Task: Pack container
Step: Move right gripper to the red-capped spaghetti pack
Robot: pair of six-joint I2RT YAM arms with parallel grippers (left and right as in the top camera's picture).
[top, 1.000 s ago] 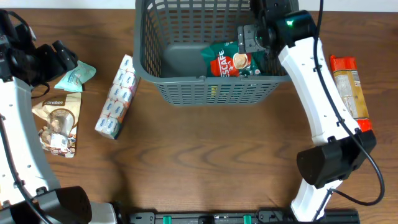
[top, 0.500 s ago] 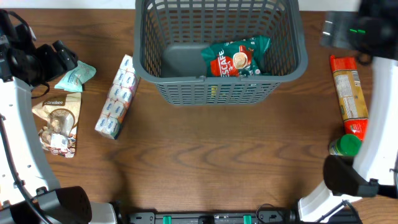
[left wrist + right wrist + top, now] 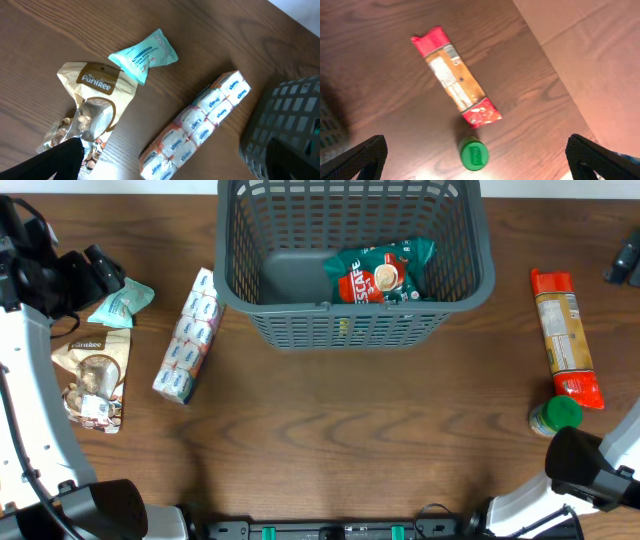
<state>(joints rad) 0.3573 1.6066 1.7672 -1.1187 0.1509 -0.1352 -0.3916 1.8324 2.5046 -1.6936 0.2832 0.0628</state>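
Wood grain runs across the dark brown table (image 3: 330,440), and its near edge holds only the arm bases. Nearest on the right edge stands a green-lidded jar (image 3: 555,416), just beside the red end of a long packet (image 3: 566,336) that lies along that edge; its label is too small to read. Near the left edge lies a tan bag (image 3: 92,107) marked "Paniree", with a window showing nuts. A small teal packet (image 3: 144,51) lies touching the tan bag's far end, its print unreadable. A sleeve of tissue packs (image 3: 188,335) lies aslant between these and the container (image 3: 355,320), which sits at the middle of the far edge. Inside it, against the near right wall, lies a green and red packet (image 3: 378,275) marked "NESCAFE".

The left gripper (image 3: 173,147) hangs over the left edge above the teal packet, fingers spread wide with nothing between them. The right gripper (image 3: 476,145) is out at the far right edge, also spread wide and empty. Beyond the table's right edge the right wrist view shows a pale tan floor (image 3: 600,60).
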